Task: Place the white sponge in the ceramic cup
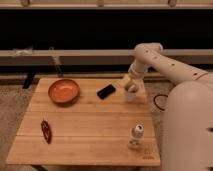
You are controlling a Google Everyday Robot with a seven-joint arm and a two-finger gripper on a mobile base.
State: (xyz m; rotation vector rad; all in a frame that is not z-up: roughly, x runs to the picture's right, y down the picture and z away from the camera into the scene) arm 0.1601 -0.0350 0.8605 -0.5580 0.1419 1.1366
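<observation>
- The end effector (131, 86) hangs over the far right part of the wooden worktop (90, 125), at the end of the white arm (165, 67) that reaches in from the right.
- A small pale cream block (127, 79) sits right at the end effector, touching it and raised above the worktop.
- If the block is a sponge that the end effector is pinching or only beside, or a part of the gripper itself, I cannot tell.
- Under the end effector there is something pale and see-through (132, 95) on the worktop; what it is, I cannot tell.
- A black flat object (106, 91) lies just to the left of the end effector.
- An orange bowl (63, 90) stands at the far left of the worktop, well apart from the end effector.
- A small white bottle (136, 136) stands near the front right edge.
- A dark red object (46, 130) lies near the front left side.
</observation>
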